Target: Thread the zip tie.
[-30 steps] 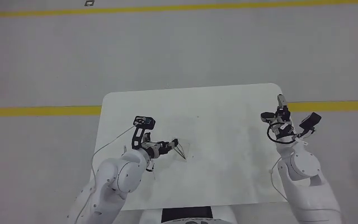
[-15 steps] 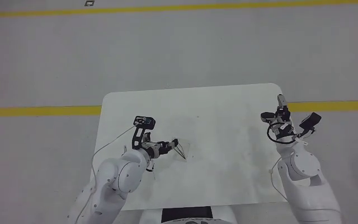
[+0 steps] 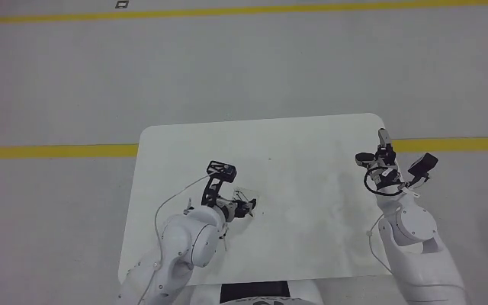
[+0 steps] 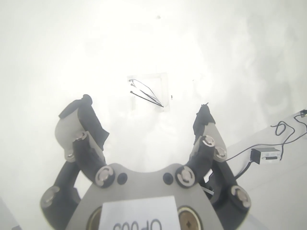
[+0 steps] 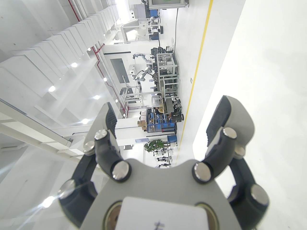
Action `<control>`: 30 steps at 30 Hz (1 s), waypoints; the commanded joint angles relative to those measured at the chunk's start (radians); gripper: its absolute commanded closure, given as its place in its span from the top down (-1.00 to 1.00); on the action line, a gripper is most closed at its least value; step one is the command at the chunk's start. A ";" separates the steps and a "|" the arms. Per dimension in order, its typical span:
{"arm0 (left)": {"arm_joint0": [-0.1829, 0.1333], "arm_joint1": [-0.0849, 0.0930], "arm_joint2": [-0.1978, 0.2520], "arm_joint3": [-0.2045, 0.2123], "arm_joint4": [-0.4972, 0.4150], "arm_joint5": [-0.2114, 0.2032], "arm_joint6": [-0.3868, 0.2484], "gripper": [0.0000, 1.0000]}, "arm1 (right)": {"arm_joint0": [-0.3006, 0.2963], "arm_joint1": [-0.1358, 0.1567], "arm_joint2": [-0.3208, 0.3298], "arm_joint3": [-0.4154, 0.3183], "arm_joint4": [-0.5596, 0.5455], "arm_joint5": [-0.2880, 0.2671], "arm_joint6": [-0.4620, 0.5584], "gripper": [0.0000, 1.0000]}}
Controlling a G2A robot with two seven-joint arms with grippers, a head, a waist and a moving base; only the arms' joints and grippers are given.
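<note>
While zip ties lie fanned on table, tips joined, left gripper is held over them, spread wide, nothing gripped. Empty too, right gripper is held parted at table's right edge. Risk: thin flat ties may be missed, or several pinched together. On left wrist, label is seen; print left unread.

Black zip ties lay against a plain white table. The left gripper had black fingers on grey metal. Yellow stripes crossed a pale grey floor.
</note>
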 commanded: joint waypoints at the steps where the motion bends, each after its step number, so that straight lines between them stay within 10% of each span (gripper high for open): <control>1: 0.012 -0.025 -0.011 0.009 0.014 0.000 -0.027 1.00 | 0.000 0.000 0.000 0.000 0.000 0.000 0.000 1.00; 16: 0.030 -0.051 -0.065 0.050 -0.044 0.000 0.000 1.00 | 0.000 0.000 0.000 0.000 0.000 0.000 0.000 1.00; 30: -0.055 -0.166 -0.122 0.162 -0.051 0.000 -0.182 1.00 | 0.000 0.000 0.000 0.000 0.000 0.000 0.000 1.00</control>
